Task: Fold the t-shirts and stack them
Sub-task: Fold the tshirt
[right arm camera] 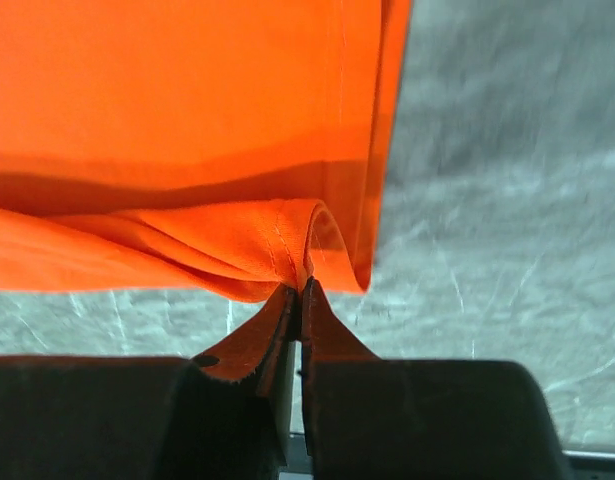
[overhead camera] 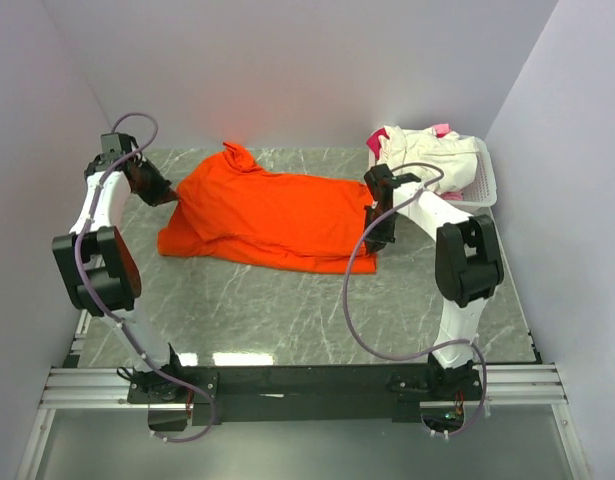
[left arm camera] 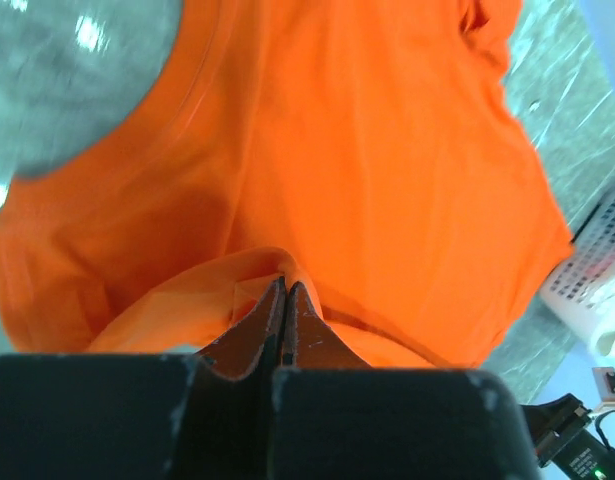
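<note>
L gripper [left arm camera: 284, 285] & R gripper [right arm camera: 300, 288] pinch orange t-shirt [overhead camera: 277, 210] — tips hidden in folds.

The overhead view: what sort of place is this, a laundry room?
More likely a robot lab test cell: plain white walls box in a marble-patterned table, two arms are bolted to a metal rail at its near edge, and the left gripper and right gripper each pinch an orange t-shirt.

The large bright orange cloth t-shirt [overhead camera: 277, 215] covers the middle of my grey marble desk [overhead camera: 287, 310]; the near strip before it lies bare for passing. A white slatted plastic basket [overhead camera: 484, 188], heaped with cream and pink cloth [overhead camera: 422, 150], blocks the far right corner.
</note>
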`<state>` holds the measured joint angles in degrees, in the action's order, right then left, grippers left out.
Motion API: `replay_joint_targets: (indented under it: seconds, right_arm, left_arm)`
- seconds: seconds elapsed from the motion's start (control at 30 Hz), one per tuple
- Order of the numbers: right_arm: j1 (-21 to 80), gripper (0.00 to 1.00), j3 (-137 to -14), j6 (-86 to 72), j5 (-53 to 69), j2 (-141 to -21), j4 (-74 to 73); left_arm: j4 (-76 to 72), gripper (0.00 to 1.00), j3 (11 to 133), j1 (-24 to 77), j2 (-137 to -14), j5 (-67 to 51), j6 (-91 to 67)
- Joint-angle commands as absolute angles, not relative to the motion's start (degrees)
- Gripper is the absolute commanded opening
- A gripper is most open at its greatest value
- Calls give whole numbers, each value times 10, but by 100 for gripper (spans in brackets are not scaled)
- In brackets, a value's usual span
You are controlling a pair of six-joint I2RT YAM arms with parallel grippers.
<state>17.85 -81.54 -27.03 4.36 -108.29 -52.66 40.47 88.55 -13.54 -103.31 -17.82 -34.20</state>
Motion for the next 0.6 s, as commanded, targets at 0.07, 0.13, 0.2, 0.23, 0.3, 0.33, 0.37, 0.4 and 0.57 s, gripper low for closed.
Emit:
replay_joint_targets:
  seconds: [0.07, 0.13, 0.2, 0.23, 0.3, 0.33, 0.37, 0.4, 0.57]
  right_arm:
    - [160, 0, -891, -252, 43, -1128, -562]
    - [156, 0, -907, -252, 44, -1136, -563]
    - [151, 0, -917, -254, 44, -1146, -568]
    - [149, 0, -928, -254, 44, -1150, -570]
    - [147, 0, -938, -255, 43, -1158, -577]
    - [146, 0, -941, -255, 44, -1160, -577]
    - [146, 0, -948, -255, 44, -1163, -579]
    - [143, 0, -952, -254, 43, -1166, -580]
    - [141, 0, -974, -258, 42, -1180, -584]
  left_arm:
    - [393, 1, 972, -129, -1090, -207, -354]
    - [393, 1, 997, -127, -1113, -212, -354]
    - [395, 1, 1012, -126, -1128, -216, -356]
    - [397, 1, 1031, -126, -1135, -216, -356]
    - [403, 1, 1046, -125, -1154, -216, -355]
    - [401, 1, 1056, -125, -1158, -219, -355]
    - [398, 1, 1060, -124, -1169, -221, -355]
    - [397, 1, 1063, -124, -1174, -226, -355]
    - [399, 1, 1085, -120, -1201, -226, -356]
